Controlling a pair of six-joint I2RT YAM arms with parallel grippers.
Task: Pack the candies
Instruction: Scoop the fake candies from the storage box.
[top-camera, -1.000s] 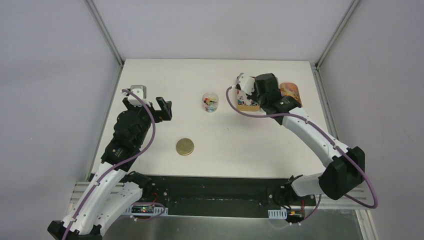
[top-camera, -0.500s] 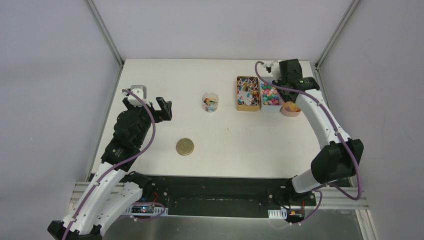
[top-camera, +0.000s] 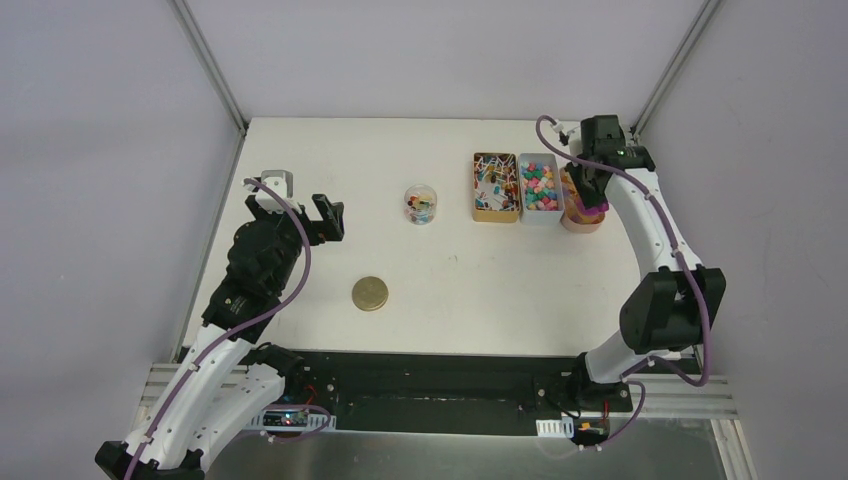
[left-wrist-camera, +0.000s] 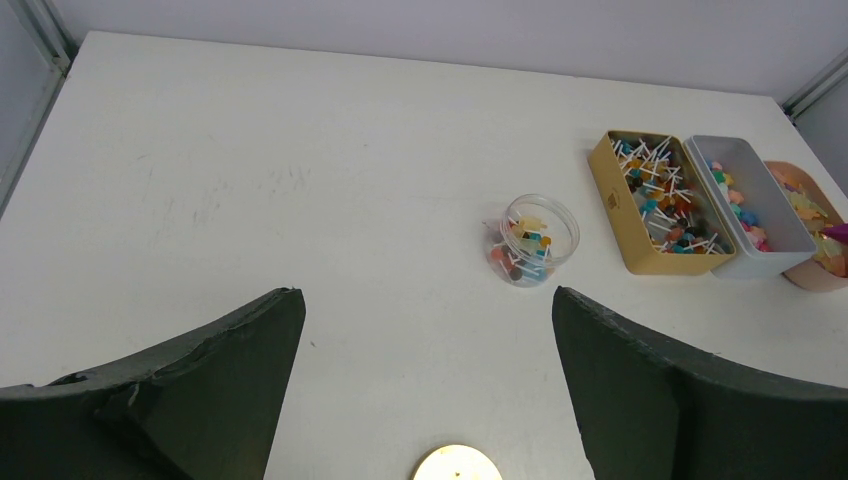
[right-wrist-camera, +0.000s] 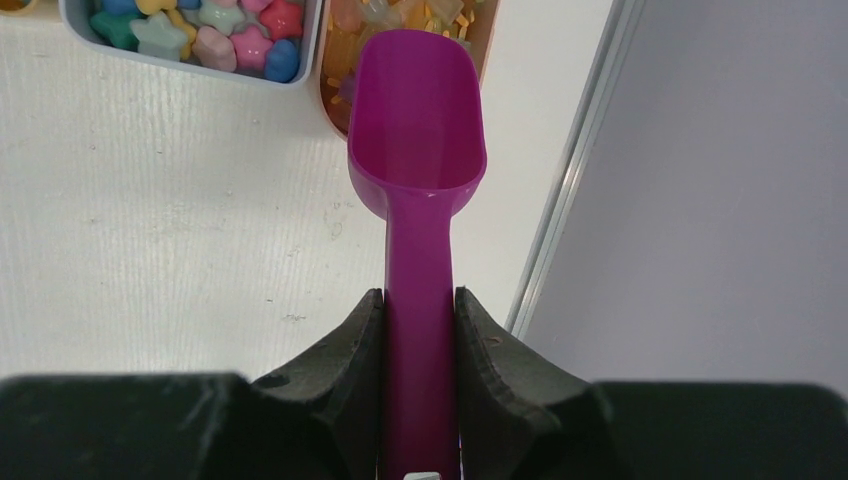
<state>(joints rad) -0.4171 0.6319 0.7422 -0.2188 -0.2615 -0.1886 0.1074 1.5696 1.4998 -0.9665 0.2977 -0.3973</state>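
Right wrist view has the right gripper (right-wrist-camera: 418, 312) clamped shut on the handle of the magenta scoop (right-wrist-camera: 418, 110), both fingers pressed flat against it. The bowl is empty and its tip hangs over the near end of the orange dish (top-camera: 581, 226), where the amber candies (right-wrist-camera: 440, 12) lie. The pastel pieces (right-wrist-camera: 215, 35) sit in the white tray (left-wrist-camera: 748, 266) just beside that dish, and the lollipops fill the gold tin (left-wrist-camera: 612, 210) on the tray's other side. A few candies already lie in the clear jar (left-wrist-camera: 530, 240), which stands well apart from the trays toward the middle of the table (left-wrist-camera: 250, 150), its round gold lid (top-camera: 370, 293) lying off nearer the arms. The left gripper (left-wrist-camera: 425, 300) hangs wide open on its own side, holding nothing. To my eye the step in hand is filling the scoop from the orange dish. It would go best with the lip tipped down to the dish floor, then pushed along the length of the dish rather than across it, since the dish looks light enough to slide or tip. Levelling the bowl before lifting, and taking a modest load, should keep pieces from rolling off on the long carry to the narrow jar mouth.
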